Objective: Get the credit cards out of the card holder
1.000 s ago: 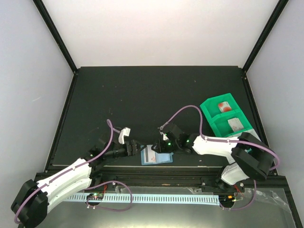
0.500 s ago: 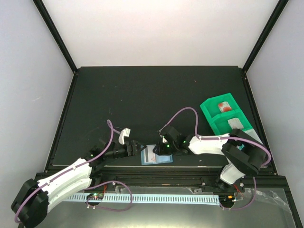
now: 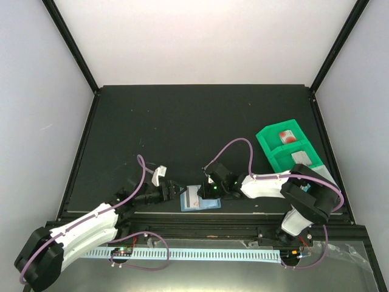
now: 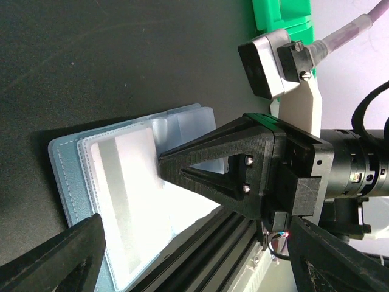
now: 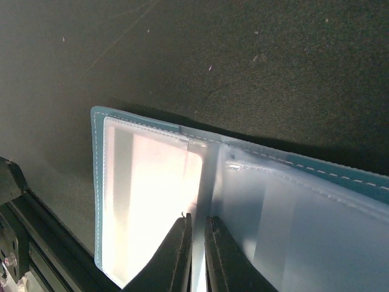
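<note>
The light-blue card holder (image 3: 210,204) lies open at the table's near edge, also in the left wrist view (image 4: 65,159) and the right wrist view (image 5: 322,225). A pale credit card (image 3: 192,198) sits in its left panel (image 4: 124,182) (image 5: 146,194). My right gripper (image 3: 206,190) (image 5: 199,219) is nearly shut on a thin clear leaf at the holder's fold, right beside the card's edge. I cannot tell whether a card is in that leaf. My left gripper (image 3: 177,190) (image 4: 194,243) is open and empty at the holder's left end. A bit of something teal shows by the right arm.
A green compartment tray (image 3: 266,135) stands at the right, holding a white card with a red blotch (image 3: 285,136) and a pale grey card (image 3: 302,159). The black rail (image 3: 200,217) runs just below the holder. The right arm's camera (image 4: 267,61) is close to my left gripper.
The right gripper has moved down onto the holder's fold. The left gripper has hardly moved. The holder has stayed in place.
</note>
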Controlling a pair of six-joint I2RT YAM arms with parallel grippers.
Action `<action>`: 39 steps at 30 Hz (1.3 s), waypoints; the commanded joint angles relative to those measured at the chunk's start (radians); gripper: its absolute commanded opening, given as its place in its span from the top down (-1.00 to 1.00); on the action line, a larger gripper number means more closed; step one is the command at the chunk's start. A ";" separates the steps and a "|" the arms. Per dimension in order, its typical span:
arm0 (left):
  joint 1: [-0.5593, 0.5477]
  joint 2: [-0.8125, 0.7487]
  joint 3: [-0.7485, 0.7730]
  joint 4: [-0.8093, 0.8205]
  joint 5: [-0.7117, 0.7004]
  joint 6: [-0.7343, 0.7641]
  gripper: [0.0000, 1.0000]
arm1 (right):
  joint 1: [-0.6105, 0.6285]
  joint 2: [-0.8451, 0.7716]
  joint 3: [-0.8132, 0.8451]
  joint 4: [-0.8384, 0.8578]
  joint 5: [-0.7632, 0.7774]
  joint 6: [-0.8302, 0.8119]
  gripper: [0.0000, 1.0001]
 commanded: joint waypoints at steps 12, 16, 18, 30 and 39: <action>-0.018 0.089 -0.005 0.123 0.028 -0.049 -0.68 | 0.006 0.050 -0.039 -0.023 0.073 -0.022 0.94; -0.022 0.106 -0.003 0.141 0.026 -0.049 -0.68 | 0.006 0.056 -0.036 -0.027 0.075 -0.024 0.97; -0.023 0.109 -0.003 0.142 0.025 -0.048 -0.68 | 0.006 0.056 -0.034 -0.018 0.066 -0.024 0.97; -0.022 -0.009 0.005 -0.018 -0.073 -0.017 -0.67 | 0.015 0.000 0.022 -0.071 0.060 -0.013 0.70; -0.023 -0.021 -0.035 0.038 -0.048 -0.058 -0.65 | 0.058 0.071 0.061 -0.120 0.089 -0.003 0.75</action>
